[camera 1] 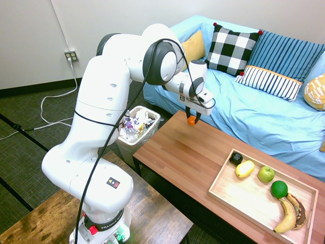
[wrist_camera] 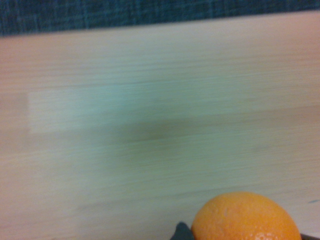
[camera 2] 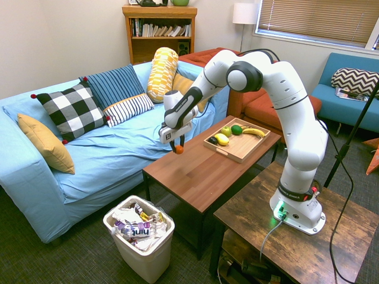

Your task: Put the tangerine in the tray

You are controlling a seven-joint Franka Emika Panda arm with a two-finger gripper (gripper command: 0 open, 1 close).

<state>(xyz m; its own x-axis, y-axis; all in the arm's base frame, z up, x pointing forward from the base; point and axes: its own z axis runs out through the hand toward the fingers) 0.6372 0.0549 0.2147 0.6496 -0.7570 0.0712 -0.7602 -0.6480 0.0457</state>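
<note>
1. Second exterior view: wrappers in the white mesh waste bin (camera 2: 141,239) carry print (one reads "hint").
2. Small round bright-orange tangerine (camera 1: 191,121), jaws clamped on it, hangs above the brown wooden surface (camera 1: 183,152), well apart from the light-wood rectangular tray (camera 1: 254,201).

I get the first exterior view high behind the arm, facing the sofa (camera 1: 264,117). The second sits well back opposite, bin (camera 2: 141,236) nearest. Both share the coffee table (camera 1: 188,152) and tray (camera 2: 237,151). Wrist looks straight down, close on the tabletop.
</note>
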